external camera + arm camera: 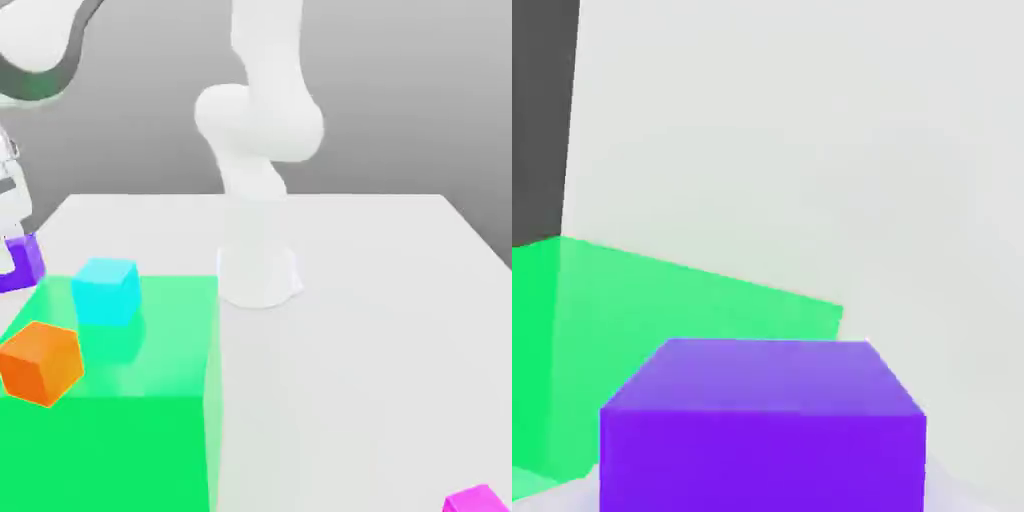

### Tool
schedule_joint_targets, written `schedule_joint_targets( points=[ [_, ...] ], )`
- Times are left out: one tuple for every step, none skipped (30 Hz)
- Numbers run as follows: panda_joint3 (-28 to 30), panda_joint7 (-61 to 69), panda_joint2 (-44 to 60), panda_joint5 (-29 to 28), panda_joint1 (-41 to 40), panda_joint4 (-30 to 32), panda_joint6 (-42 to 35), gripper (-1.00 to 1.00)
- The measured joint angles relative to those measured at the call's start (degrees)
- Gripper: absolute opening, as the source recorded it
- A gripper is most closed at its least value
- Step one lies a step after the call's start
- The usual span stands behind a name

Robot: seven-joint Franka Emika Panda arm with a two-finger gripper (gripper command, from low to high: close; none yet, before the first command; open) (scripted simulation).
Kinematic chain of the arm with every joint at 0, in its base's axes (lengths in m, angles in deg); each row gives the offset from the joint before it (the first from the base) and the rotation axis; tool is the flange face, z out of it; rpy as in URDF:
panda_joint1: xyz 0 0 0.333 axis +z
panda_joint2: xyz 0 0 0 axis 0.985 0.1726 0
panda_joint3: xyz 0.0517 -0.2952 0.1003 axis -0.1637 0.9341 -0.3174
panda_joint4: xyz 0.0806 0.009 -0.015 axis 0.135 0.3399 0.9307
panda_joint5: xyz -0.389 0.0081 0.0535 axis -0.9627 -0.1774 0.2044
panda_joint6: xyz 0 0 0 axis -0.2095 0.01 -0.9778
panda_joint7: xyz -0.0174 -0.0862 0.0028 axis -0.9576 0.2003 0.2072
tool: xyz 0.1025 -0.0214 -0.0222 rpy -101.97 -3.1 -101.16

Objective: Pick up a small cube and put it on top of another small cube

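Holding the purple cube (28,260) clamped in the gripper (8,256), by the far corner of the green block (110,450) at the exterior view's left.
In the exterior view, can be seen along with the cyan cube (106,292) near the far edge of the block's top, the orange cube (42,364) by its near edge, and the magenta cube (477,500) far over to the exterior view's right; in the hand view, looms large and close, with one flat face and the top plain to see, in front of part of the block. Partly covered by white fingers in the exterior view; cut off by the frame in the hand view. Hard to say whether touching the block. Also cut off: most of the magenta cube, and part of the gripper at the exterior view's left edge.
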Motion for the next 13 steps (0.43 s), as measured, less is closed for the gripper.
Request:
schedule_joint_targets(
  points=[
    [-1.7,-1.5,-1.3,-1.8,0.9,-0.9,-1.6,-1.0],
    [-3.5,-3.0,-2.6,-3.6,1.8,-1.8,-3.2,-1.0],
    [-5.4,-4.5,-4.0,-5.4,2.6,-2.7,-4.7,-1.0],
    [-7.3,-6.1,-5.3,-7.2,3.4,-3.6,-6.2,-1.0],
    [-9.1,-7.7,-6.7,-9.1,4.1,-4.4,-7.6,-1.0],
    [-10.6,-9.1,-7.4,-10.5,4.5,-4.5,-7.8,-1.0],
    [-11.3,-9.9,-7.3,-11.3,4.8,-3.8,-6.7,-1.0],
    [-11.9,-10.3,-6.8,-11.7,4.9,-2.6,-4.9,-1.0],
    [-12.3,-10.5,-6.2,-11.9,4.9,-1.1,-2.7,-1.0],
    [-12.6,-10.7,-5.4,-12.0,4.9,0.3,-0.5,1.0],
    [-12.6,-10.7,-5.4,-12.0,4.9,0.3,-0.5,1.0],
    [-12.6,-10.7,-5.4,-12.0,4.9,0.3,-0.5,1.0],
    [-12.6,-10.7,-5.4,-12.0,4.9,0.3,-0.5,1.0]
  ],
)
